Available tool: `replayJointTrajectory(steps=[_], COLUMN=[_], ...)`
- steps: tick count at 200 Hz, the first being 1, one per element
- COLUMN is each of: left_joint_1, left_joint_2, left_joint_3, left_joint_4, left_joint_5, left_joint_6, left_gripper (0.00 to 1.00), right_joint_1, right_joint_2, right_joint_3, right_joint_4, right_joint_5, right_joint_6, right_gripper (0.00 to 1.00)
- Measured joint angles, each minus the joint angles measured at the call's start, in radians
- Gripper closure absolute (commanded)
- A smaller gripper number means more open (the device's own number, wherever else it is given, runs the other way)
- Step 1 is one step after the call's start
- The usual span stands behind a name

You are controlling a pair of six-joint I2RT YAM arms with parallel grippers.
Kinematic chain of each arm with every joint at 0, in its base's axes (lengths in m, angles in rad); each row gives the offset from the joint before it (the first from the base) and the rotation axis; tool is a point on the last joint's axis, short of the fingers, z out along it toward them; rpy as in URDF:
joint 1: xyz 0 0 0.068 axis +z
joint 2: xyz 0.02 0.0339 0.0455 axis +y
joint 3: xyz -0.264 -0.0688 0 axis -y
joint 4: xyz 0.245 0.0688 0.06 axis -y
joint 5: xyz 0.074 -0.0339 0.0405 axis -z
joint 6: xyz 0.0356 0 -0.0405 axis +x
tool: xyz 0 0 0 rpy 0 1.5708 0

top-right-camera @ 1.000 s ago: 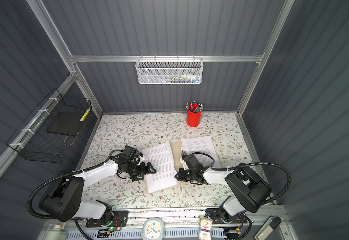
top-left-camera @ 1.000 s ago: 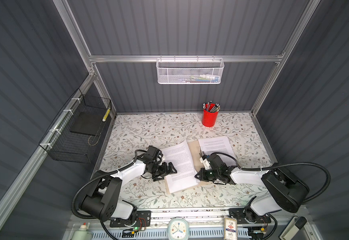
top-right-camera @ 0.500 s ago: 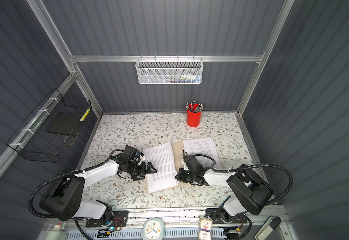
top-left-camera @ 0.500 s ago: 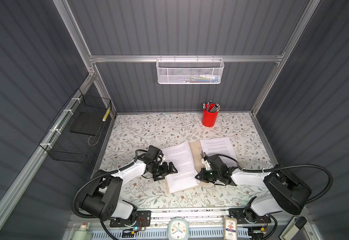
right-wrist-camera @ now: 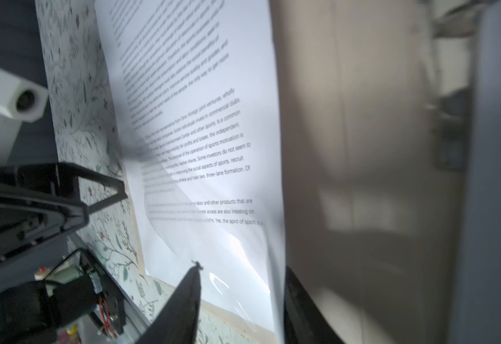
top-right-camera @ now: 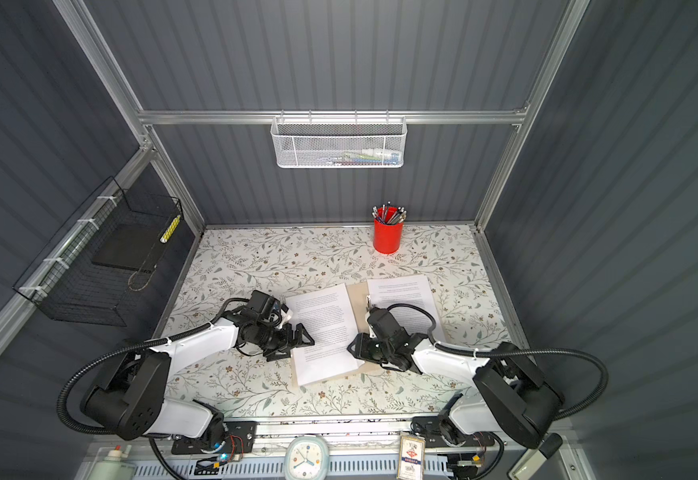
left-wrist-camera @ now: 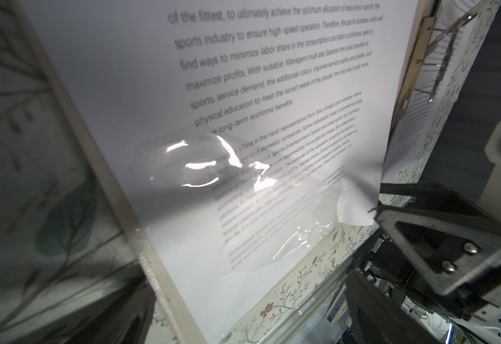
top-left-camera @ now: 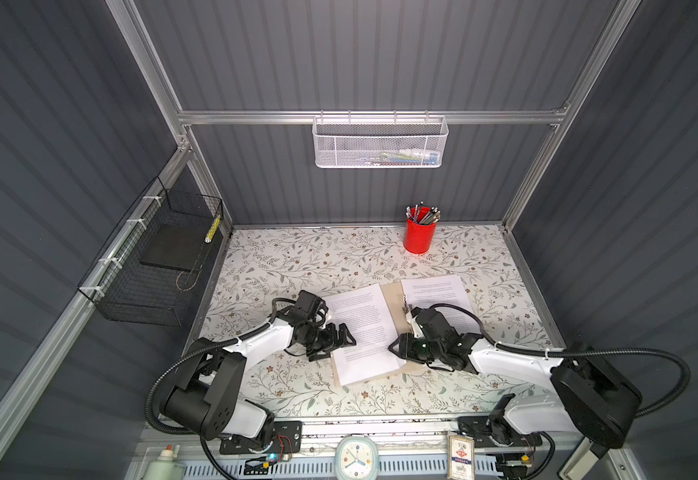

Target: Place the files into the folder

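Several sheets (top-left-camera: 360, 328) lie on the open folder (top-left-camera: 393, 303); left fingers (top-left-camera: 343, 334) spread wide, right fingers (right-wrist-camera: 183, 303) apart astride one sheet's corner.

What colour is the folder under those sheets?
Plain tan, like kraft card. The folder shows best in a top view, along its bare middle strip.

Both arms (top-left-camera: 264, 338) wear white shells, black joints (top-left-camera: 214, 386) and ribbed black cables (top-left-camera: 629, 354).

Probably a lab booth styled as an office desk: aluminium frame (top-left-camera: 364, 117), pen cup (top-left-camera: 420, 237), mesh basket (top-left-camera: 380, 143).
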Motion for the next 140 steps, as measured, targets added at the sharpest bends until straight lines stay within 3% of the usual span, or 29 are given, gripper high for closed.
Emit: replayJointTrajectory(steps=[49, 83, 113, 140], left_joint_1=[-0.005, -0.006, -0.014, -0.061], left_joint_2=[0.000, -0.038, -0.060, 0.056], left_joint_3=[0.043, 0.186, 0.354, 0.470], left_joint_4=[-0.082, -0.239, -0.269, -0.221], left_joint_5=[-0.081, -0.200, -0.249, -0.243], left_joint_6=[0.030, 0.079, 0.111, 0.109], left_gripper=[0.00, 0.00, 0.00, 0.00], right_joint_1=[-0.011, -0.135, -0.315, -0.406], right_joint_2=[-0.090, -0.165, -0.149, -0.001], right_joint_3=[0.102, 0.212, 0.245, 0.338], right_joint_4=[-0.257, -0.386, -0.396, -0.388], right_joint_5=[0.148, 0.206, 0.162, 0.067], right_joint_6=[-0.117, -0.249, -0.348, -0.420], right_gripper=[0.40, 0.39, 0.37, 0.37])
